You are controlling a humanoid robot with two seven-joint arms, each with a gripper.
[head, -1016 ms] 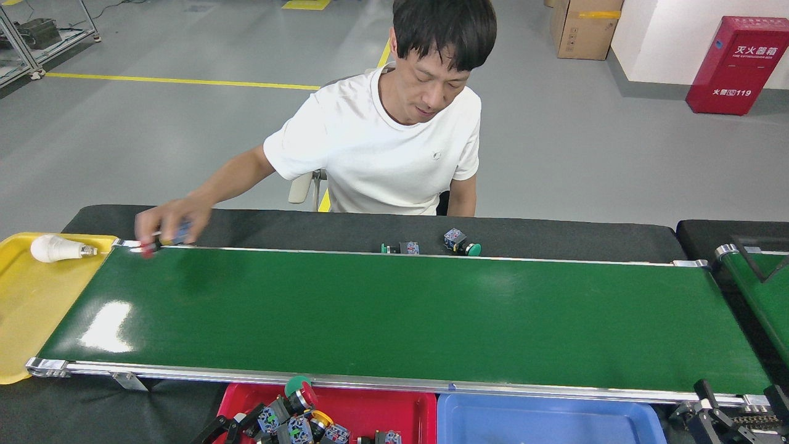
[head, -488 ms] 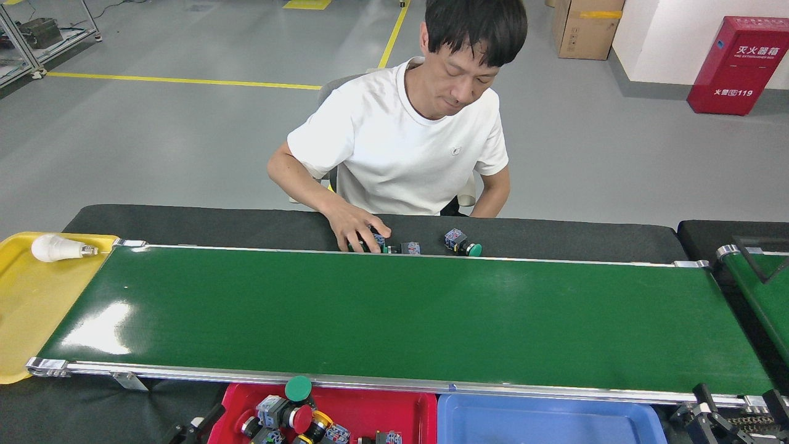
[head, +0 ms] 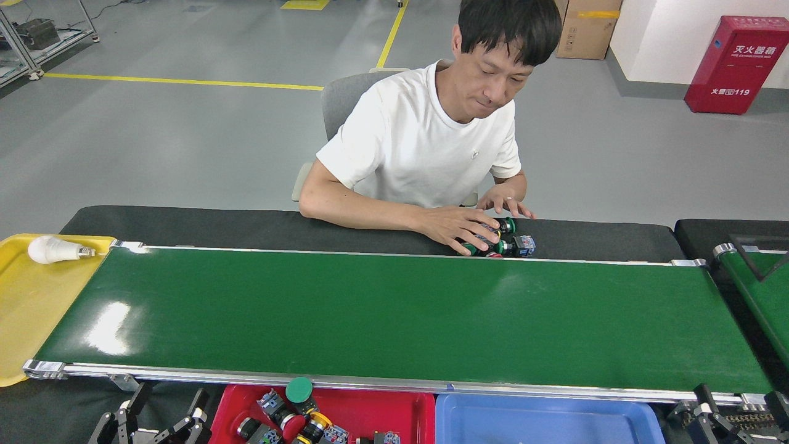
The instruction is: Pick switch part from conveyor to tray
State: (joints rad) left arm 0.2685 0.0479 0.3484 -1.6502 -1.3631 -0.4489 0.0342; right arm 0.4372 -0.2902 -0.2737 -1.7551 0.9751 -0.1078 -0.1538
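The conveyor (head: pixel 394 314), a wide glossy green belt in silver rails, carries no switch part at this moment. Several switch parts (head: pixel 515 245) lie on the black table just behind its far rail, partly under a person's hand (head: pixel 459 228). Below the near rail, the red tray (head: pixel 370 410) holds several switch parts (head: pixel 290 419), one with a green cap. My left gripper (head: pixel 167 399) is at the bottom left, beside the red tray, open and holding nothing. At the bottom right corner my right gripper (head: pixel 739 399) is also open and holds nothing.
A blue tray (head: pixel 548 422) sits right of the red one. A yellow tray (head: pixel 31 308) at the belt's left end holds a light bulb (head: pixel 52 250). A narrower green belt (head: pixel 761 290) begins at the far right. The person sits across the conveyor.
The person's hand went from the belt's far left corner to just right of the far rail's middle, gathering the switch parts there. My left gripper drew back leftward from the red tray.
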